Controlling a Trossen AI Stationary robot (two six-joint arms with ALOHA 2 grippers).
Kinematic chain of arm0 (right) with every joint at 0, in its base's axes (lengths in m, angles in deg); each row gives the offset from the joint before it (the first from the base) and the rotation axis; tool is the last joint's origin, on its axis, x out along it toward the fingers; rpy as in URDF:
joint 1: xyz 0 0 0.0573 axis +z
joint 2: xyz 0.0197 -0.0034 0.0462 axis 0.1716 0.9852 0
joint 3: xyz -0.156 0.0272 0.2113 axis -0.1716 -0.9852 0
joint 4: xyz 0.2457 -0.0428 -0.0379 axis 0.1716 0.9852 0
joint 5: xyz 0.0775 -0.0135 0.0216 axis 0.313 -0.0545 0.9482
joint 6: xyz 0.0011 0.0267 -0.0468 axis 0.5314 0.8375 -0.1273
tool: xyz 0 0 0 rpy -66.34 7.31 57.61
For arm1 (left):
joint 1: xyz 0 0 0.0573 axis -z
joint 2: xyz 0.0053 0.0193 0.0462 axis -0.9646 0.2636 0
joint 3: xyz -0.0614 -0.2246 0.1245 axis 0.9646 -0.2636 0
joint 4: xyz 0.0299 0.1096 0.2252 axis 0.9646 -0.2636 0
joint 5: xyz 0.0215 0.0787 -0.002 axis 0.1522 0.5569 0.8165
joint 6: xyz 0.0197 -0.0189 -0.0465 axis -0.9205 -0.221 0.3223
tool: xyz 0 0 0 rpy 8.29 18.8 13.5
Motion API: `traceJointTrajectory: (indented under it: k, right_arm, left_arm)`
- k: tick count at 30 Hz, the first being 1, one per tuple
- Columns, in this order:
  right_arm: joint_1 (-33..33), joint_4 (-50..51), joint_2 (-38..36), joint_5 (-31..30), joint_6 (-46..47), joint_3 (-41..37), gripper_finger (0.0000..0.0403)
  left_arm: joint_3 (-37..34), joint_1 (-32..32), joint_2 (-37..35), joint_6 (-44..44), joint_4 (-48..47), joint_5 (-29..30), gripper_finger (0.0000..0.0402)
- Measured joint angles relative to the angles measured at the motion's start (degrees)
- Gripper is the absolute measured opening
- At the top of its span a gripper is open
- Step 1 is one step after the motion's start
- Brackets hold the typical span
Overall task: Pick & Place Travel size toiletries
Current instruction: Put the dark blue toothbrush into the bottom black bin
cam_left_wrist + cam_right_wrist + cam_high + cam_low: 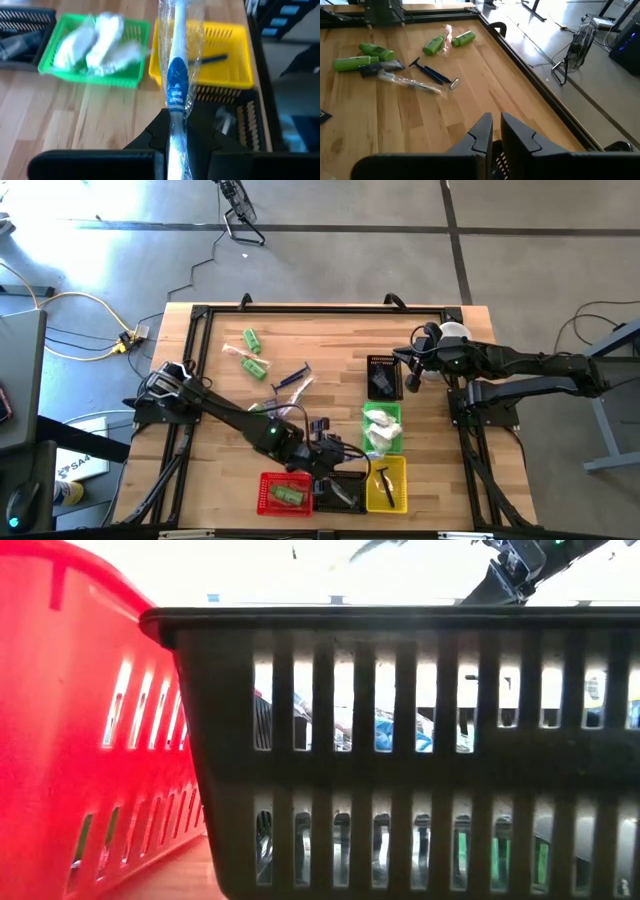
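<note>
The left arm reached across the wooden worktop [220, 395] toward its near edge, and the left gripper [178, 135] had its fingers pinched shut on a clear-wrapped toothbrush with a blue-and-white handle [176, 75], holding it by the lower handle so it stood up between them. It hung over the row of mesh baskets at that edge, just above the black slotted plastic basket [340, 488] that sat between the red plastic basket [270, 492] and the yellow plastic basket [400, 480]. White packets filled the green plastic basket [393, 418] just behind the yellow one, and a second black basket [383, 375] stood behind that.

The right gripper [496, 134] waited near the right edge of the worktop, its fingers closed on nothing.

This looked like the carrying step, with the toothbrush nearly at its basket. The next move would call for lowering it over the black basket and letting go once the wrapper cleared the rim.

Loose items lay toward the far left of the worktop: small green bottles [442, 42], a navy tube [380, 67], another wrapped toothbrush [410, 82] and a blue razor [435, 74].
</note>
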Motion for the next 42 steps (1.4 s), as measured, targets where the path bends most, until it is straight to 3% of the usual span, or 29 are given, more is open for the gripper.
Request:
traceJointTrajectory:
  k: [5,13,24,30,42]
  right_arm:
    - [0.00,0.07,0.01,-0.02,0.00,0.00,0.0030]
    - [0.00,-0.13,0.01,-0.24,0.01,0.00,0.0030]
    - [-0.04,-0.48,0.09,-0.24,0.59,0.00,0.0030]
    - [-0.04,-1.89,0.28,-0.28,0.59,0.00,0.0030]
    - [-1.86,-1.56,2.58,-1.28,0.42,0.02,0.0030]
  left_arm:
    - [0.07,-0.15,0.83,1.36,-2.47,-0.17,0.0033]
    - [0.12,-0.15,1.31,3.67,-2.65,-8.22,0.0033]
    - [0.08,-0.13,7.73,6.88,-1.83,-17.40,0.0033]
    - [1.88,-0.12,7.13,4.40,-4.64,-14.57,0.0033]
    - [24.89,1.36,14.32,-3.24,-27.68,-5.99,0.0013]
